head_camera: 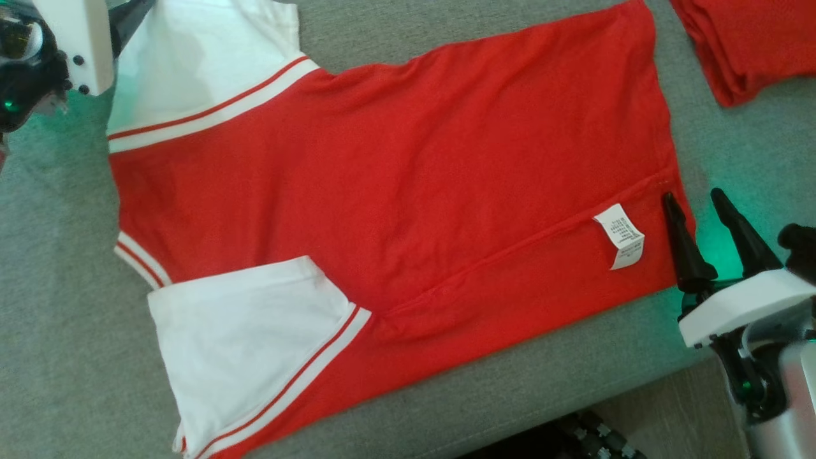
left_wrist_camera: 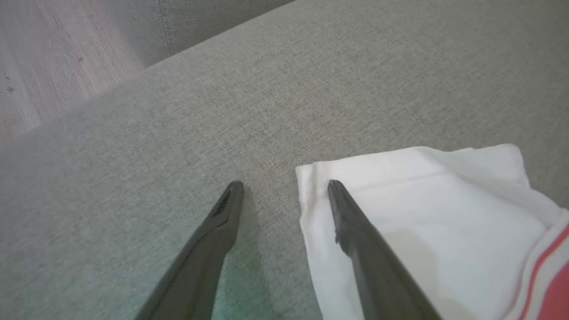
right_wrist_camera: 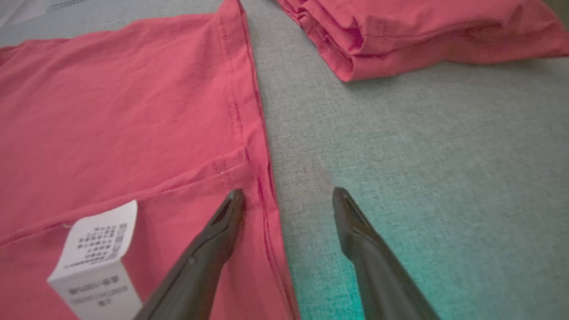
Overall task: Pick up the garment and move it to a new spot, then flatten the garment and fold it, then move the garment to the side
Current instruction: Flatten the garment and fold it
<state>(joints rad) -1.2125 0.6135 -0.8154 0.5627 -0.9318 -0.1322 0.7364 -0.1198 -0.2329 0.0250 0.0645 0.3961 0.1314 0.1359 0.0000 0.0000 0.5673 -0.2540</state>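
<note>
Straddling, jaws wide and holding nothing, the stitched hem of a soft red jersey garment (head_camera: 395, 172) spread flat on a coarse grey woven cushion (head_camera: 57, 287) with the right gripper (head_camera: 692, 193), and its smooth white sleeve (left_wrist_camera: 444, 209) edge with the left gripper (left_wrist_camera: 285, 182).

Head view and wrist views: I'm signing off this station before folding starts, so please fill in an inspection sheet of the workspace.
Surface: grey woven surface, soft-looking, with a seam in the left wrist view.
Job's things: red garment with white sleeves, spread flat; white care label showing near the hem.
Clutter: folded red cloth at the far right, apart from the garment.
Claws: left claw open, one finger over a white sleeve, the other over bare surface; right claw open, straddling the hem edge; contact cannot be told.
Cables: nothing seen.
Surroundings: pale wood-look floor; dark object below the surface's edge, too unclear to name.
</note>
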